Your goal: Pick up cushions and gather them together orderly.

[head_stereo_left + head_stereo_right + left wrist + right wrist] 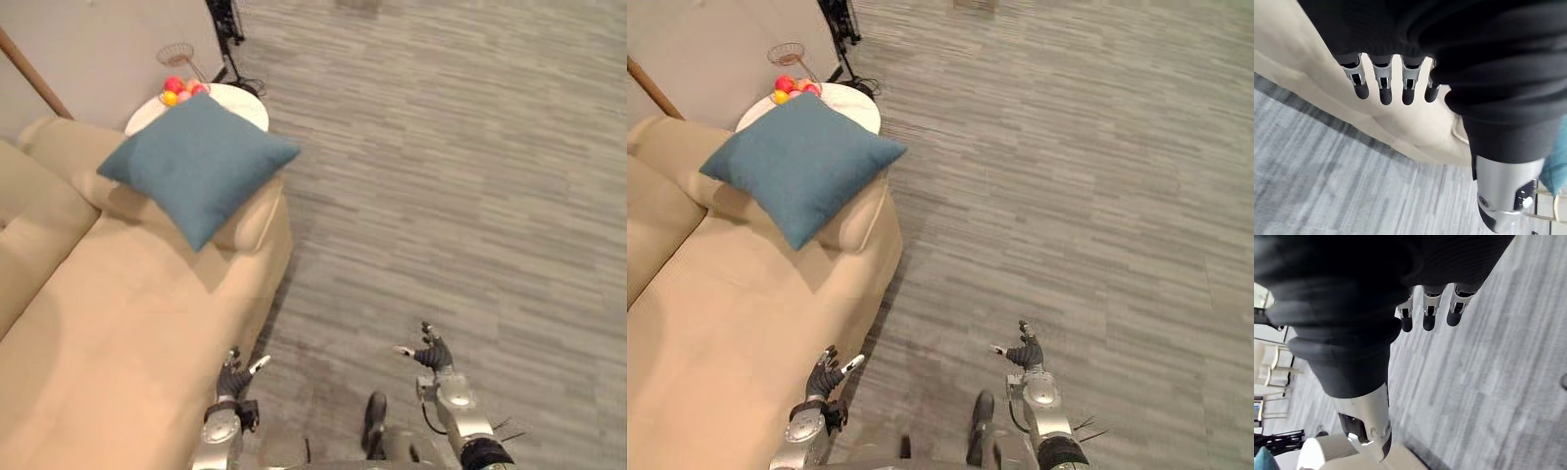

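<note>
A blue square cushion [199, 164] leans on the far armrest of the beige sofa [118, 323], one corner hanging past the armrest's edge. My left hand [235, 377] hovers low by the sofa's front edge, fingers relaxed and holding nothing. My right hand [432, 357] hangs over the grey floor to the right, also open and empty. Both hands are well short of the cushion. A sliver of the blue cushion [1555, 169] shows in the left wrist view, past the left hand's fingers [1382, 88].
A round white side table [240, 101] stands behind the armrest, with red and yellow balls [176, 90] and a wire basket [176, 54] by it. A black stand [227, 29] rises further back. A wooden pole [34, 73] leans by the wall. Grey striped carpet [460, 176] spreads to the right.
</note>
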Available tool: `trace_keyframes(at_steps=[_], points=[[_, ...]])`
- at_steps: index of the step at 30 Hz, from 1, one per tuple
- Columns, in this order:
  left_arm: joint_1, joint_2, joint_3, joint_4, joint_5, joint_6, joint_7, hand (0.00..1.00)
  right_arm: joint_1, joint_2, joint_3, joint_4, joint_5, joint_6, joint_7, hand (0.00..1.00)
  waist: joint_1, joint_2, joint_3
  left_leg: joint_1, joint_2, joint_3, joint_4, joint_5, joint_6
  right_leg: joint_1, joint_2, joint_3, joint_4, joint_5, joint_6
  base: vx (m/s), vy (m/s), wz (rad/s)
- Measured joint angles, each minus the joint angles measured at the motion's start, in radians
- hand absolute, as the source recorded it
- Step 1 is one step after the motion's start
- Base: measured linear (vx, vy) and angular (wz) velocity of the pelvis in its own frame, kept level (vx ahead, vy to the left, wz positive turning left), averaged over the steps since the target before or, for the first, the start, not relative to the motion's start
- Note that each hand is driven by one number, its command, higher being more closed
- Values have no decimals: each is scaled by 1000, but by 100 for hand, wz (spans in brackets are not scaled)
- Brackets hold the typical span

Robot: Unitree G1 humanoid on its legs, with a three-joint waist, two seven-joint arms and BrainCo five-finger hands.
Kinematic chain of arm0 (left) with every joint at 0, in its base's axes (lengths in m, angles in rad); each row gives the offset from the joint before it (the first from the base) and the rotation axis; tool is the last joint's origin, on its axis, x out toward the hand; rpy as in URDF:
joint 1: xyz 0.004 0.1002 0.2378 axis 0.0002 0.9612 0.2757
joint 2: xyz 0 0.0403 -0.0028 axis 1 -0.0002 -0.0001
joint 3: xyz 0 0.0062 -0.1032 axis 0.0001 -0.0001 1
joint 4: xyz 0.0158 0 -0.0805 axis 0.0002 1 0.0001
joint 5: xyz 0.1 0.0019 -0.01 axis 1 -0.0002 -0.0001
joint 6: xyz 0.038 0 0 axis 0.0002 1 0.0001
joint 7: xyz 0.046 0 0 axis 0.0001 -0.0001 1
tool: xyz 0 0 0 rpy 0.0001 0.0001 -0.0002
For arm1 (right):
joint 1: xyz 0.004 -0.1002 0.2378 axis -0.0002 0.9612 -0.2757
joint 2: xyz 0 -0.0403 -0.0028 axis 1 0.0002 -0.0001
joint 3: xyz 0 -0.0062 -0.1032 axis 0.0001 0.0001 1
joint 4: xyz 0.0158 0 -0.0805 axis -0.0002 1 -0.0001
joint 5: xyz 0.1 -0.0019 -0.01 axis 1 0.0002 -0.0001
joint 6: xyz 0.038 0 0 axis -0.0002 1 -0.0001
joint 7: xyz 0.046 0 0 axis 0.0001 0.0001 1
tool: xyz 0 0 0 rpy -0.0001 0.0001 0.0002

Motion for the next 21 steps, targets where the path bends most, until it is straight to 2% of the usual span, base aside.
trace_keyframes(at_steps=[1,2,3,4,5,7,8,9,10,11,12,13,14,15,16,17,18,20,21], points=[[0,3,0,-10,-8,-7,0,0,-9,-3,-5,0,16,-3,0,0,0,-21,6,-63,-38,7,-104,-16,0,40,-33,-15,-13,-28,28,542,29,45],[-1,3,-1,-12,-9,-7,0,0,-9,-4,-16,0,17,-9,0,0,0,-21,5,-97,-49,6,-189,-15,-2,54,-44,-31,-13,-44,47,620,112,38],[0,0,-1,-14,-9,-7,0,0,-22,-13,-35,1,19,-15,-1,0,4,-4,5,-133,-56,8,-450,27,-48,89,-51,-47,-13,-85,98,402,94,25],[3,-5,-1,-14,-9,-7,0,0,-22,-22,-40,1,19,-15,-2,0,4,18,0,-130,-51,3,-576,80,-61,103,-40,-52,-12,-102,120,535,162,28],[0,-1,1,2,-8,-2,0,0,-29,-17,-57,17,19,-11,-7,0,14,-3,11,-85,-75,57,-615,132,61,134,-65,-51,-14,-122,145,556,141,29],[0,7,14,-4,-8,-3,1,0,-33,-17,-55,19,18,-12,-8,0,34,-13,8,-67,-92,77,-621,138,64,156,-51,-26,-21,-100,150,586,109,22],[13,5,26,-8,-8,-3,2,0,-43,-16,-47,20,16,-12,-8,0,42,-15,7,-50,-94,87,-590,111,105,176,-57,-38,-5,-84,156,394,43,-2],[27,3,40,-10,-9,-3,2,0,-49,-17,-31,20,13,-13,-7,0,45,-20,3,-20,-100,88,-591,88,118,175,-70,-24,50,-95,173,465,74,-5],[39,6,43,-11,-9,-4,2,0,-51,-17,-24,22,9,-14,-5,0,51,-19,-2,33,-104,90,-617,59,112,129,-94,-4,228,-117,217,443,99,-4],[44,9,39,-12,-10,-4,1,0,-51,-15,-23,22,4,-14,-2,0,51,-20,-3,56,-107,86,-634,47,107,97,-106,5,321,-118,243,479,122,15],[52,14,36,-10,-10,-3,1,0,-48,-11,-17,22,-15,-14,2,0,42,-27,-5,117,-128,61,-681,17,110,6,-144,23,560,-87,306,388,91,44],[50,23,34,-4,-10,0,1,0,-43,-5,-16,27,-23,-14,3,0,30,-45,-5,161,-155,35,-708,5,120,-67,-179,35,756,-96,306,393,64,79],[50,30,31,0,-10,4,1,0,-29,-1,-16,38,-25,-12,4,0,19,-52,-5,204,-170,5,-725,2,126,-112,-193,33,885,-127,263,318,-8,106],[58,31,31,-1,-11,4,2,0,-5,1,-15,42,-25,-11,5,0,6,-49,-6,261,-175,-33,-743,1,127,-146,-197,14,943,-172,203,476,-28,121],[70,32,32,-2,-12,3,2,0,11,1,-12,41,-25,-11,5,0,0,-46,-10,304,-178,-85,-762,1,127,-189,-187,-7,912,-216,167,398,-26,103],[70,32,32,-1,-12,3,2,0,16,1,-12,40,-25,-11,5,0,-2,-46,-13,313,-178,-105,-766,1,127,-210,-177,-6,880,-229,160,477,-67,124],[59,29,31,-1,-13,3,2,0,24,-5,-15,40,-25,-11,5,0,-8,-46,-16,325,-177,-177,-775,0,125,-261,-133,21,709,-244,147,320,-85,110],[35,24,29,-1,-13,3,2,0,34,-11,-19,37,-25,-11,5,0,-22,-45,-17,325,-170,-256,-772,-9,108,-298,-81,105,511,-235,152,433,-176,147],[15,25,19,4,-12,2,3,0,40,-12,-21,37,-25,-11,5,0,-31,-45,-17,329,-168,-327,-771,-22,87,-319,-45,198,372,-200,165,393,-223,169]])
